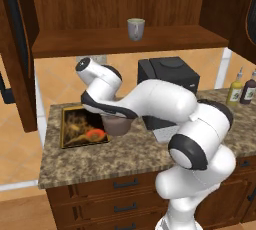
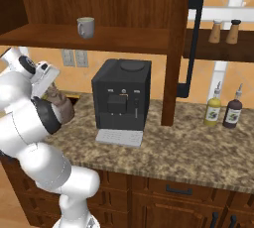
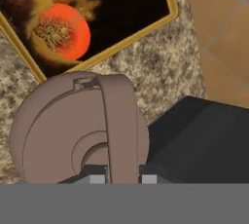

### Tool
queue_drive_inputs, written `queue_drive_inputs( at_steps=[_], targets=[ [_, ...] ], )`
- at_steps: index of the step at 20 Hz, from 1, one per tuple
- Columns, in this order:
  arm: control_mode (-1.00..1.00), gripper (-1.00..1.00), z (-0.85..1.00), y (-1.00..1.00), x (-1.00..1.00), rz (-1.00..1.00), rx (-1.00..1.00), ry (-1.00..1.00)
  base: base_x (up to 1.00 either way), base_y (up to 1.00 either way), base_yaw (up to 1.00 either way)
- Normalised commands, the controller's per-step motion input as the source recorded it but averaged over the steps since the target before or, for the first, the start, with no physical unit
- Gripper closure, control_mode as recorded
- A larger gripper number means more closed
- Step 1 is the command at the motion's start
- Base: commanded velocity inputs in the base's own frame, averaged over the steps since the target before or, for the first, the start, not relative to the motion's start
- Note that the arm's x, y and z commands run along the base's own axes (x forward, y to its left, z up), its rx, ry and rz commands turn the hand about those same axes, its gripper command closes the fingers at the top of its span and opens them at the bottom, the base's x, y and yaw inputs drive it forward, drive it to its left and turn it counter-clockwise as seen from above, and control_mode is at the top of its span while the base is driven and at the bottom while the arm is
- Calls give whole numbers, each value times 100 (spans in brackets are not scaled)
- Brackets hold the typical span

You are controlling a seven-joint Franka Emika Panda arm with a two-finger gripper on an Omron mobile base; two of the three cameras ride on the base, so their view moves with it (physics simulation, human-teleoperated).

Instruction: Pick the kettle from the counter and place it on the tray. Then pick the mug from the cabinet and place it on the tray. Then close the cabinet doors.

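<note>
The claw (image 3: 122, 177) grips one kettle (image 3: 78, 130) by its handle — one tray (image 1: 67, 141), one mug (image 1: 135, 28).

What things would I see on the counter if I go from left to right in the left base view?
tray → kettle → coffee machine → yellow bottle → dark bottle

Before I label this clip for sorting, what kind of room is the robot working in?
A kitchen, most likely: a granite counter over drawers, a black coffee machine standing on it, and a mug on the shelf of an open wall cabinet.
</note>
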Motion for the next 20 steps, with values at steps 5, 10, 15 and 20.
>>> queue_drive_inputs(
  at_steps=[5,10,15,20],
  targets=[
    [-100,100,0,67,35,14,-1,0,0,0,0],
    [-100,100,0,52,27,10,0,0,0,0,0],
    [-100,100,0,37,37,5,0,0,0,0,0],
    [-100,100,-5,30,42,2,0,0,0,0,0]
  ],
)
